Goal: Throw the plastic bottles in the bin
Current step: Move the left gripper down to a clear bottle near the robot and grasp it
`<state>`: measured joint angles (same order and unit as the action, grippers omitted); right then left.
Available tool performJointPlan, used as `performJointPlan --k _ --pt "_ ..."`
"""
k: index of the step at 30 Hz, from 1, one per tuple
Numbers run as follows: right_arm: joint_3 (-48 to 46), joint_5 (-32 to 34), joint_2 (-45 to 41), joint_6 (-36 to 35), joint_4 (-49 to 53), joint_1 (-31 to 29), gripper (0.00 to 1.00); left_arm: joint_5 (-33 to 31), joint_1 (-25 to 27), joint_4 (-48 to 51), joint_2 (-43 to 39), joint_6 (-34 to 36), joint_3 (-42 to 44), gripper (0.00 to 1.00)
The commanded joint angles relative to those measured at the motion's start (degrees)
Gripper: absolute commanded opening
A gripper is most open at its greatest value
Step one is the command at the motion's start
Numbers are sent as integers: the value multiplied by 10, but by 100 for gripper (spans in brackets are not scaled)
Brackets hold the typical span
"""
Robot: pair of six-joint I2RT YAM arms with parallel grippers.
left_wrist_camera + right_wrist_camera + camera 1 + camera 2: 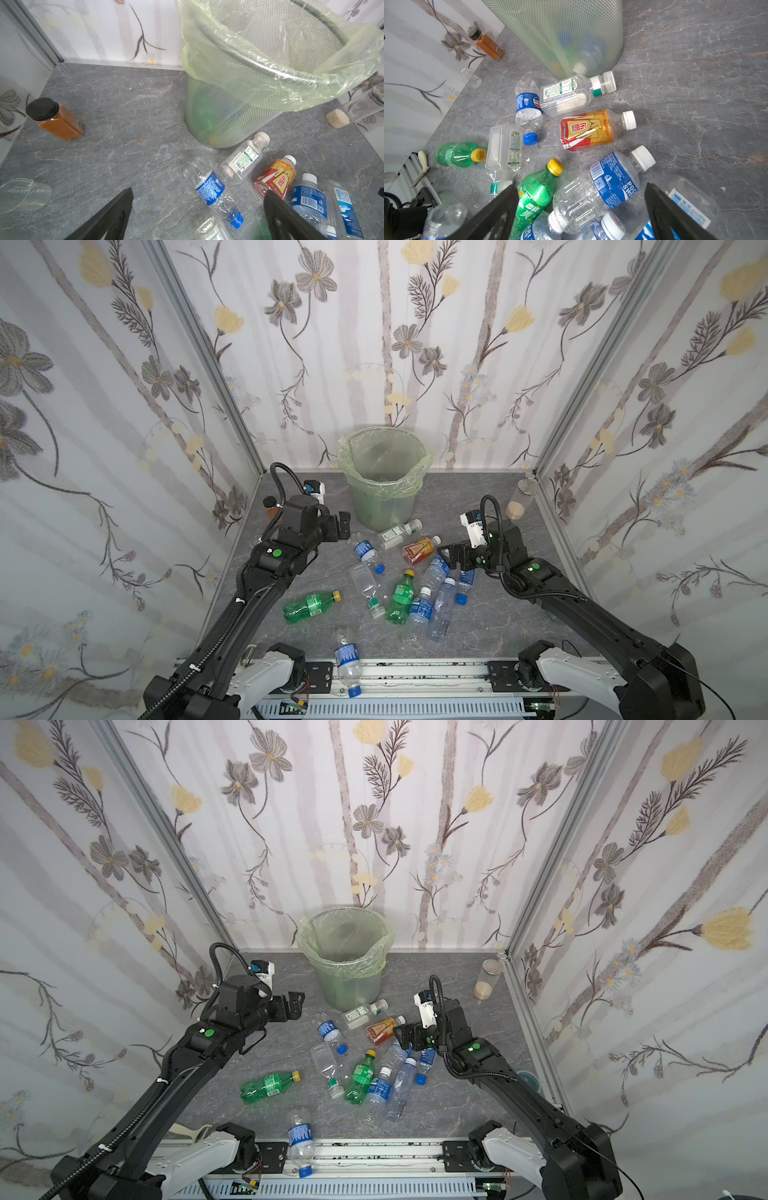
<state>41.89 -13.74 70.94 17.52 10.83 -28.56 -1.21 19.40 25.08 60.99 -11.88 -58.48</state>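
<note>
Right fingers (pixel 500 209) are spread wide with nothing gripped. Your right gripper (pixel 580 185) hangs low over the bottle cluster, and a clear Pocari bottle (pixel 610 182) lies between the jaws, not pinched as far as I can tell. Left fingers (pixel 112 214) are also at full spread and empty. Your left gripper (pixel 340 527) hovers over the table just left of the bin (pixel 386 506), with a blue-label bottle (pixel 209 190) on the table near it. The bin stands upright at back centre, liner folded over the rim. Blue and green shapes show through its mesh wall in both wrist views, so my read is a few plastic bottles (pixel 415 585) are already in. Most of the job is left: roughly eleven on the table. The white-label bottle (pixel 400 533) lies right at the bin's foot, with the orange bottle (pixel 420 551) just beside it. One green bottle (pixel 401 597) is in the cluster and another green bottle (pixel 311 605) lies apart on the left. The front bottle (pixel 348 659) lies half over the front rail, so expect an awkward pick. The brown jar (pixel 56 119) and tall clear jar (pixel 519 502) aren't for the bin. The Pocari bottle looks like your next grab.
</note>
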Motion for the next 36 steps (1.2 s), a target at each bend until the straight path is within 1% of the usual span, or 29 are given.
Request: performJointPlan --k 1,9,15,17,20,26,28,30,33,36 --pt "5 -5 8 4 3 -4 95 9 0 -4 8 -18 5 100" --pt "9 -1 23 2 6 -4 94 21 0 6 -10 -40 35 100" --pt "8 6 32 1 6 -4 95 12 1 24 -12 -89 44 96" --pt "8 10 32 0 7 -4 96 5 9 35 -18 -108 47 98" --pt "3 18 34 -2 3 -3 97 -24 41 57 -37 -147 53 99" --pt "-18 13 54 3 -34 -2 97 -102 153 107 -60 -262 82 98" --pt "-21 9 64 2 -45 -2 97 -148 195 130 -60 -306 88 98" --pt "-19 8 73 -4 -49 -1 97 -171 222 158 -59 -325 84 98" --pt "-17 6 82 -15 -55 4 97 -178 237 226 -48 -368 63 98" --pt "-17 -3 90 -24 -67 14 98 -139 253 268 -42 -414 62 94"
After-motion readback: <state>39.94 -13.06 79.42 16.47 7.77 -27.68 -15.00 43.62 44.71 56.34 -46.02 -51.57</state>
